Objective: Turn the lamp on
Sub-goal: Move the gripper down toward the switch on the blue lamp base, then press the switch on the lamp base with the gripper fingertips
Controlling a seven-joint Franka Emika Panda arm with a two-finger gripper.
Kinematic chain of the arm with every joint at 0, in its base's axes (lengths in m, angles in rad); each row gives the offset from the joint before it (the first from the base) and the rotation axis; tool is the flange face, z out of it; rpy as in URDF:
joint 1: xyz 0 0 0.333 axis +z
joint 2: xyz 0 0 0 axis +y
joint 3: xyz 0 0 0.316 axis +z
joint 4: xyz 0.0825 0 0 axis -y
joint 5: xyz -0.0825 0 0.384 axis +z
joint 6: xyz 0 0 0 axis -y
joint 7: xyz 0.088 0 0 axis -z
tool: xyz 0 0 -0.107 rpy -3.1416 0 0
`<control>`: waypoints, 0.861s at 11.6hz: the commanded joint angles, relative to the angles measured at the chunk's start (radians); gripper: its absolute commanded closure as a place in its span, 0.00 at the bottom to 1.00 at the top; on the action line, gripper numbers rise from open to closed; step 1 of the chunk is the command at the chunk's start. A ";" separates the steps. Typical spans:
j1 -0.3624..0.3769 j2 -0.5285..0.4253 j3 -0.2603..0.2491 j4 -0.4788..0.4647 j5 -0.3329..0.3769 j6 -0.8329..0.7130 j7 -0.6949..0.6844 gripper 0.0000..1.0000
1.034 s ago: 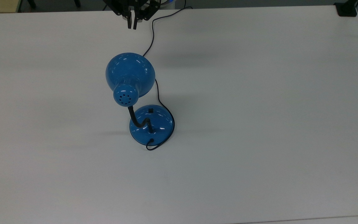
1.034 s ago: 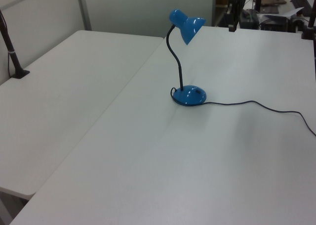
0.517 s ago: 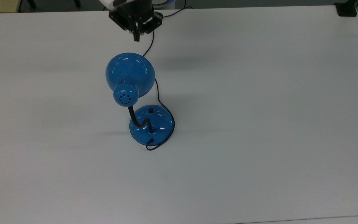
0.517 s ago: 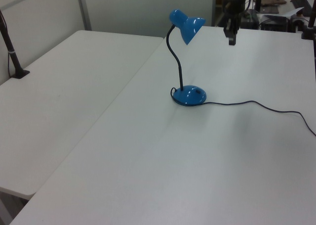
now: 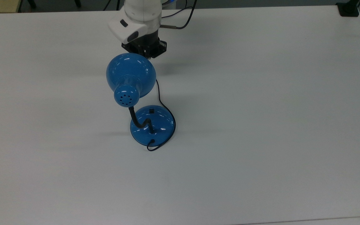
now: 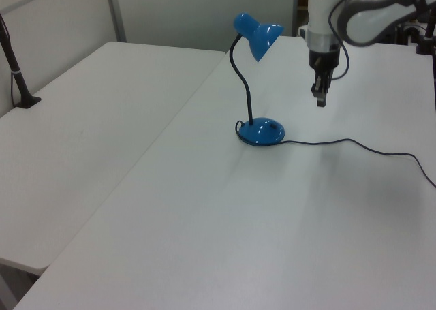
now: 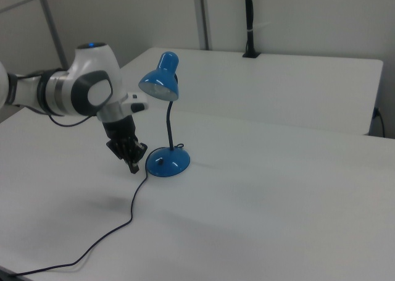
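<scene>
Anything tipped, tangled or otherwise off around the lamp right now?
Nothing stands out. The lamp stands upright on its base, its cord trails loosely across the table, and the end effector hangs beside it, touching nothing.

Glossy blue lamp (image 5: 131, 75); smooth, matt white table (image 5: 261, 125).

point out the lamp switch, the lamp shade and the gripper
lamp switch (image 5: 151, 110), top view, small black square on the base
lamp shade (image 5: 131, 73), top view, top of the blue dome
gripper (image 6: 319, 100), left view, between the fingertips
</scene>
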 commanded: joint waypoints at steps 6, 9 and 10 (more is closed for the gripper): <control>-0.007 0.149 -0.002 -0.047 -0.003 0.427 0.006 1.00; -0.008 0.161 -0.002 -0.039 -0.021 0.536 0.005 1.00; -0.007 0.166 -0.002 -0.037 -0.024 0.564 0.005 1.00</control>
